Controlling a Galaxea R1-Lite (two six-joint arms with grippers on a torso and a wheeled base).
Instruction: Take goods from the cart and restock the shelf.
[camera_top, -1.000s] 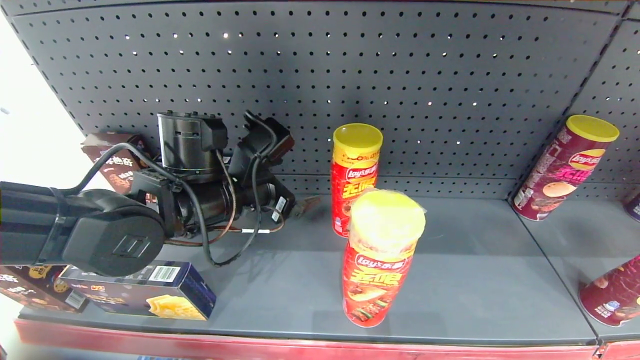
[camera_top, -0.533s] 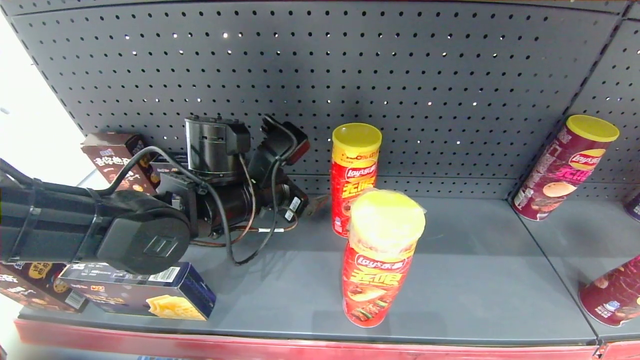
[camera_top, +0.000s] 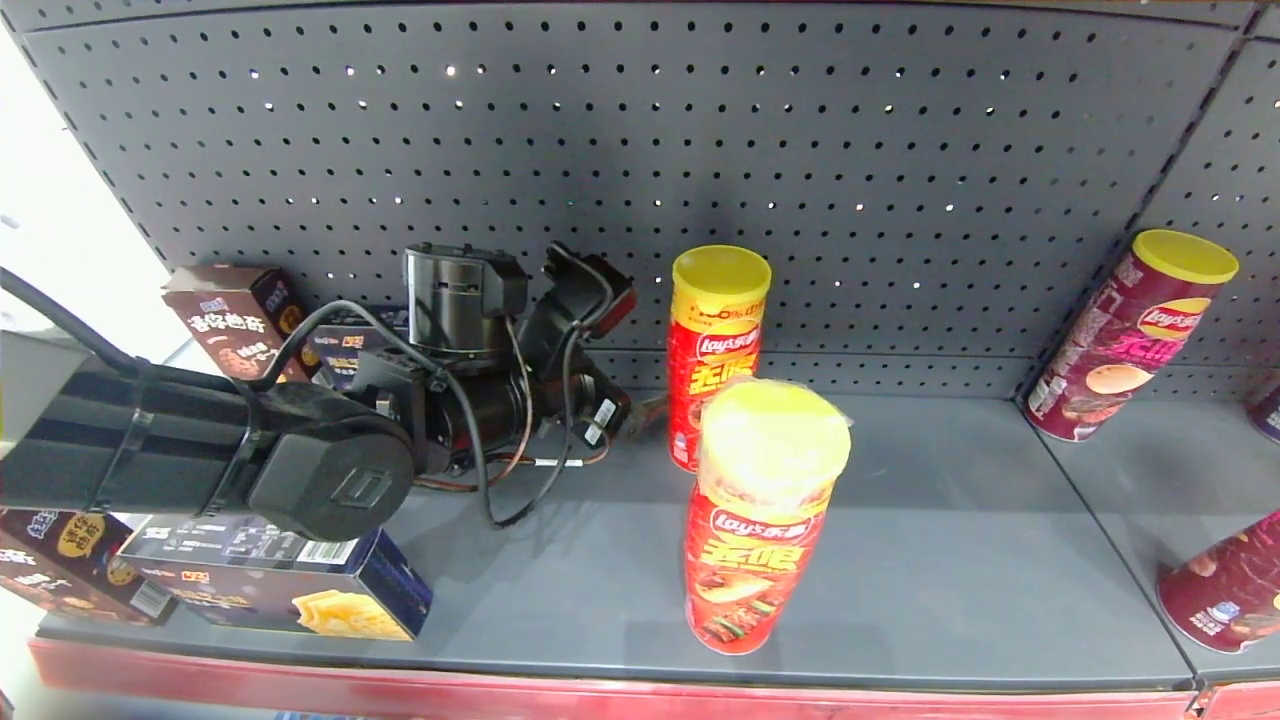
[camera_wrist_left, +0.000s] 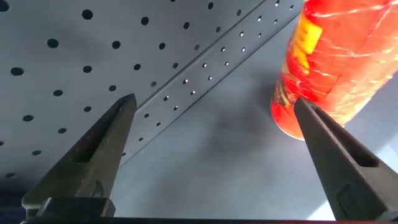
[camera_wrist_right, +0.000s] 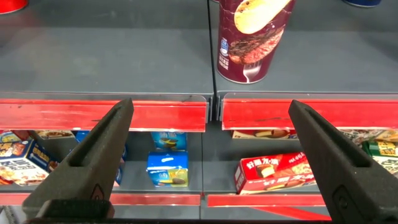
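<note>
Two red chip cans with yellow lids stand on the grey shelf (camera_top: 950, 560): one at the back (camera_top: 712, 350), one nearer the front edge (camera_top: 760, 520). My left gripper (camera_top: 645, 408) lies low over the shelf just left of the back can, by the pegboard. In the left wrist view it (camera_wrist_left: 214, 109) is open and holds nothing, with that red can (camera_wrist_left: 329, 62) just past one fingertip. My right gripper (camera_wrist_right: 211, 112) is open and holds nothing, facing the red shelf edge (camera_wrist_right: 155, 115) below a maroon can (camera_wrist_right: 252, 37).
A dark blue box (camera_top: 290, 585) and brown cookie boxes (camera_top: 235, 315) lie at the shelf's left, under and behind my left arm. Maroon cans (camera_top: 1130, 335) (camera_top: 1225, 585) stand in the bay to the right. Lower shelves hold small boxes (camera_wrist_right: 273, 174).
My left arm has slid right along the shelf, bringing its gripper close to the back red can. That can has shifted a little to the right.
</note>
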